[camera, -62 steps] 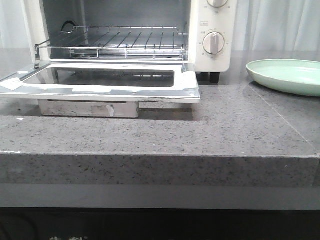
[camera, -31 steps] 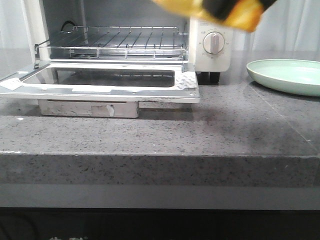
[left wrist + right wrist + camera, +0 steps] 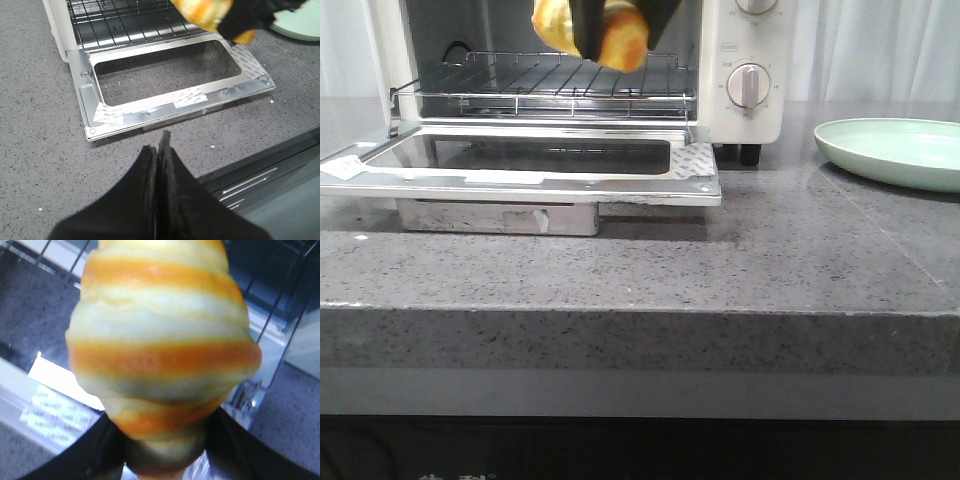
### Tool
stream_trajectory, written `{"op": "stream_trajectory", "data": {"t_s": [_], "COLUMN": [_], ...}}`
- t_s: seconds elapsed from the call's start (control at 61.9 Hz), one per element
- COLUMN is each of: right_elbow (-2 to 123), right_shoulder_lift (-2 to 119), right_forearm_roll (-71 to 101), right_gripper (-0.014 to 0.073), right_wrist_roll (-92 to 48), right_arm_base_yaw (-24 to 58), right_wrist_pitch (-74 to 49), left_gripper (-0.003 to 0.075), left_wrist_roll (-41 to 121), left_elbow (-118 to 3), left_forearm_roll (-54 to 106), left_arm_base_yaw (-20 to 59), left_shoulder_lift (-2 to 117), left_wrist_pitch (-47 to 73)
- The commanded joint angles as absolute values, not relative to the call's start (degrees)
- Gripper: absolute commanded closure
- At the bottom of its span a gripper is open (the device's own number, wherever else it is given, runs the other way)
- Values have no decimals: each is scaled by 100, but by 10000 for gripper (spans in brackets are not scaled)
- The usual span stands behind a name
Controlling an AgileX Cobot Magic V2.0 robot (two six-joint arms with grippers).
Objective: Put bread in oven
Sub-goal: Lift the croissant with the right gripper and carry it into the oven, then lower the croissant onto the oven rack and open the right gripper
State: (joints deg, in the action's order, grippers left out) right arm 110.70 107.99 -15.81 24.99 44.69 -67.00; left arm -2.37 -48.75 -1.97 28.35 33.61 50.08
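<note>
Grey stone counter (image 3: 770, 260); oven (image 3: 740, 60) door down. Right claw (image 3: 610, 25) clamps bread (image 3: 620, 40) above rack; left claw (image 3: 159, 150) closed, empty.

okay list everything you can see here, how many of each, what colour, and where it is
Bread: one, golden-yellow with paler stripes, held in the air above the front of the rack.
Oven: one, white, at the back left of the counter, door folded down flat and open.
Rack: one, silver wire, inside the oven, bare.
Dials: two in view, white, on the oven's right panel.
Plate: one, pale green, on the counter right of the oven.
Counter: one, speckled grey stone, under it all.
Right gripper: black, shut on the bread in front of the oven opening.
Left gripper: black, shut and holding nothing, above the counter in front of the door.
</note>
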Motion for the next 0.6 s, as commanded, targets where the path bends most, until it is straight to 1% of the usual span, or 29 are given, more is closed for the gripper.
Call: {"op": "stream_trajectory", "data": {"t_s": [0.0,0.178,0.242,0.323,0.387,0.404,0.452,0.517,0.581], "right_elbow": [11922,12869,13067,13225,13225,13225,13225,13225,13225], "right_shoulder_lift": [10941,11625,11767,11861,11863,11863,11863,11863,11863], "right_forearm_roll": [-1970,-1998,-1998,-1998,-1998,-1998,-1998,-1998,-1969], "right_gripper": [389,386,363,266,173,139,79,20,1], "right_wrist_roll": [2552,2649,2750,2825,2825,2829,2851,2880,2920], "right_arm_base_yaw": [4416,4185,4121,4070,4037,4037,4022,4009,4009], "right_wrist_pitch": [-6696,-6879,-6860,-6828,-6683,-6656,-6592,-6529,-6529], "left_gripper": [739,739,739,739,739,738,739,739,739], "left_wrist_roll": [-302,-302,-302,-302,-302,-302,-302,-302,-302], "left_elbow": [-5028,-5028,-5028,-5028,-5028,-5028,-5028,-5028,-5028], "left_forearm_roll": [-156,-156,-156,-147,-147,-147,-147,-147,-147], "left_arm_base_yaw": [2834,2834,2834,2834,2834,2834,2834,2834,2834], "left_shoulder_lift": [3373,3373,3373,3373,3373,3373,3373,3373,3373], "left_wrist_pitch": [4635,4635,4635,4635,4635,4635,4635,4635,4635]}}
